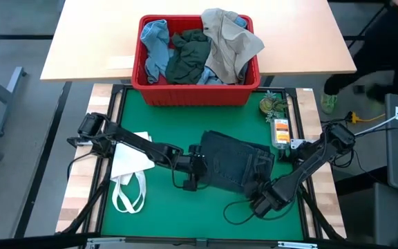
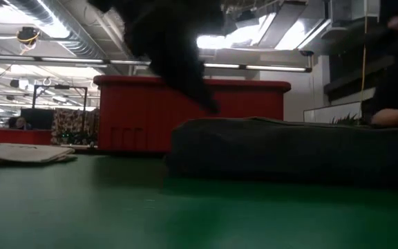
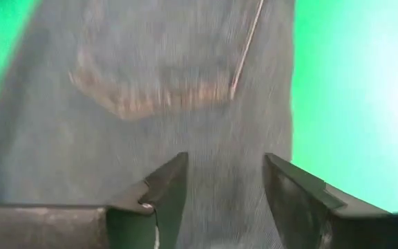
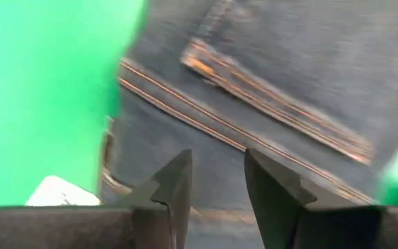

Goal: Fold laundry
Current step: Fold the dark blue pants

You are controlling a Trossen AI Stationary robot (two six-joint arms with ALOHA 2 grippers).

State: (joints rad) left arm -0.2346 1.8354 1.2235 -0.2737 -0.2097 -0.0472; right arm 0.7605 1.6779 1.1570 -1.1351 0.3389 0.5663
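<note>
The dark navy jeans (image 1: 237,162) lie folded into a flat packet in the middle of the green mat (image 1: 157,214). My left gripper (image 1: 197,166) hangs over the packet's left edge. In the left wrist view it is open (image 3: 224,166), with a stitched pocket (image 3: 150,90) beyond its fingers. In the low view it hangs clear above the jeans (image 2: 282,149). My right gripper (image 1: 264,197) stands over the packet's near right corner. It is open too (image 4: 216,159), over a double-stitched seam (image 4: 185,111). Nothing sits between either pair of fingers.
A red basket (image 1: 150,93) at the mat's far edge holds a light blue piece (image 1: 156,41), a dark green-grey piece (image 1: 188,59) and a beige piece (image 1: 230,41). A white tote bag (image 1: 130,169) lies left of the jeans. Small items (image 1: 278,121) sit at the far right.
</note>
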